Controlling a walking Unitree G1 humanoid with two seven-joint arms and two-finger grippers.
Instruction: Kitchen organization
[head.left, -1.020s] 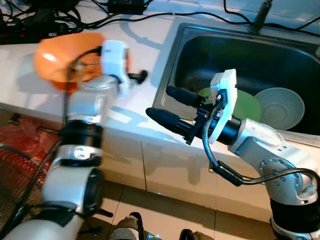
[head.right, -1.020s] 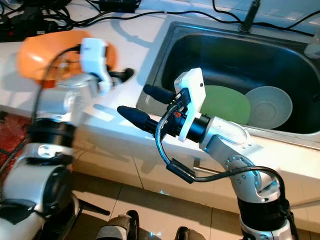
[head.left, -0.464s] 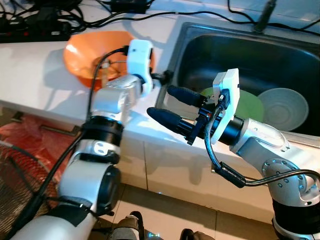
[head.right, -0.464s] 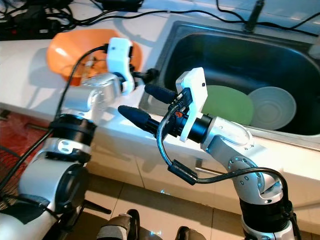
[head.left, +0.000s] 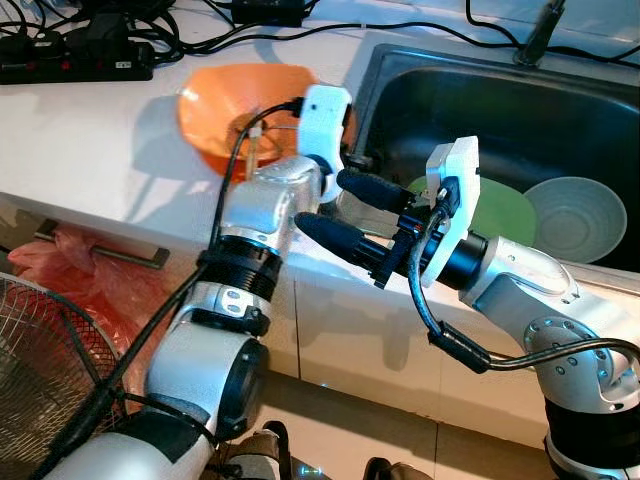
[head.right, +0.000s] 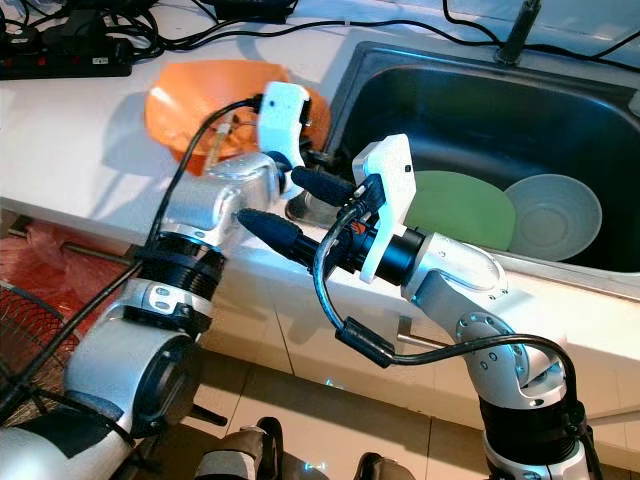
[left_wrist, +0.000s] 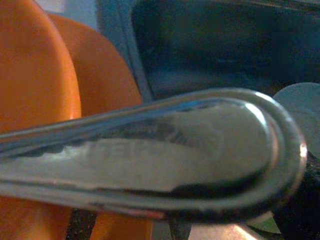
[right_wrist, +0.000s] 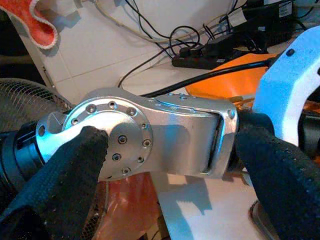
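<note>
An orange bowl (head.left: 240, 100) hangs tilted just above the white counter (head.left: 90, 140), close to the sink's left rim. My left gripper (head.left: 350, 160) is beside the bowl's right edge and holds it; a shiny metal piece (left_wrist: 165, 150) crosses the left wrist view, orange beside it. My right gripper (head.left: 320, 200) stands open in front of the counter edge. Its black fingers (right_wrist: 65, 175) straddle my left arm's silver wrist (right_wrist: 150, 135) without clearly touching it. In the steel sink (head.left: 400, 60) lie a green plate (head.left: 500, 215) and a pale bowl (head.left: 568, 215).
A power strip (head.left: 80, 60) and tangled black cables lie along the counter's back. The tap (head.left: 540, 30) stands behind the sink. On the floor at the left are a red bag (head.left: 60, 285) and a wire fan (head.left: 30, 380). A drawer handle (head.left: 100, 255) juts out below the counter.
My left arm has carried the orange bowl to the right, from mid-counter to the sink's left rim. The right gripper has stayed open in the same place. The view shifted slightly.
</note>
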